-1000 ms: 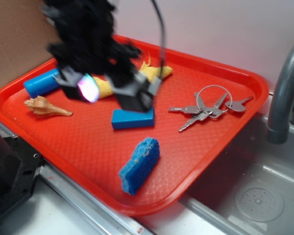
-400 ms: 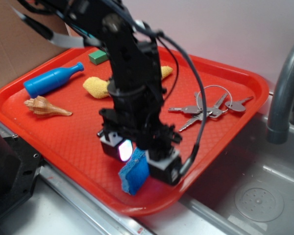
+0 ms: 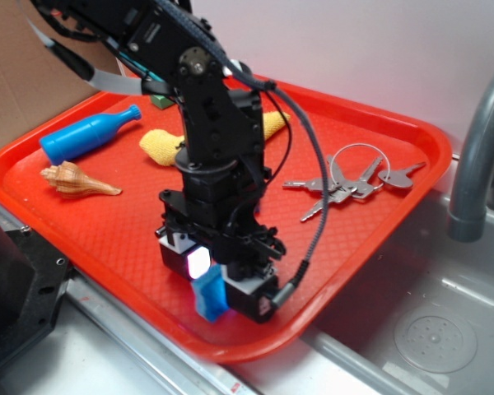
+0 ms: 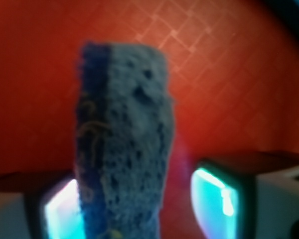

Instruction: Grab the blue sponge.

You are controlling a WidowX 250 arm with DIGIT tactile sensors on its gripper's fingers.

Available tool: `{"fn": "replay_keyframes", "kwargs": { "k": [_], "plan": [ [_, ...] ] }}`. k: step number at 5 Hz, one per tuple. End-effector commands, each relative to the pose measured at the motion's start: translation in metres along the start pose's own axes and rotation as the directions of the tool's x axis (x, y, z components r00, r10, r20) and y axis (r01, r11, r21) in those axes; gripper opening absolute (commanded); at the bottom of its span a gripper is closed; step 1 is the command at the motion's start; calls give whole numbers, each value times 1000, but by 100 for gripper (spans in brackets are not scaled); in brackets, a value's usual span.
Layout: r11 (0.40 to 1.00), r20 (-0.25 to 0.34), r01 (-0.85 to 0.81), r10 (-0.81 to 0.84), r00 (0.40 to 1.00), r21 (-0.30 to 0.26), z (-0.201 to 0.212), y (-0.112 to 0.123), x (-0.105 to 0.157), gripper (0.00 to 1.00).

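A WidowX gripper [image 3: 216, 278] stands over the front edge of the red tray [image 3: 412, 136], its lit fingers [image 4: 222, 199] straddling the blue sponge [image 3: 210, 295] so a squeeze across the narrow width can take hold. In the wrist view the sponge [image 4: 124, 149] sits against the left pad, with a gap at the right, so the jaws appear partly open and the grip not yet firm. A bottle [image 3: 88, 134], shell [image 3: 76, 180] and keys [image 3: 351, 179] lie well apart toward the back.

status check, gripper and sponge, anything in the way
Gripper down at the tray's near edge, astride the blue sponge. Gap at one pad, grip unconfirmed. Nothing in the way.
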State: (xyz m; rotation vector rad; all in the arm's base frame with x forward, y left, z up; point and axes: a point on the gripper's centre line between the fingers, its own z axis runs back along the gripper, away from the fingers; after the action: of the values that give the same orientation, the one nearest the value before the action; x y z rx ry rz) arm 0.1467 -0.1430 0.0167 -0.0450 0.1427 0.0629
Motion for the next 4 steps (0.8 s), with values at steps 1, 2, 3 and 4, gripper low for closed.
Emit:
{"fn": "replay_keyframes", "kwargs": {
  "k": [1,2,3,4],
  "plan": [
    [986,138,127,-113,984,-104,84,24,0,0],
    [982,184,135,-109,977,-135,134,55,-10,0],
    [984,184,119,-94,978,-131,164,73,-18,0],
    [988,243,83,-49,969,-130,194,82,-30,0]
  ]
}}
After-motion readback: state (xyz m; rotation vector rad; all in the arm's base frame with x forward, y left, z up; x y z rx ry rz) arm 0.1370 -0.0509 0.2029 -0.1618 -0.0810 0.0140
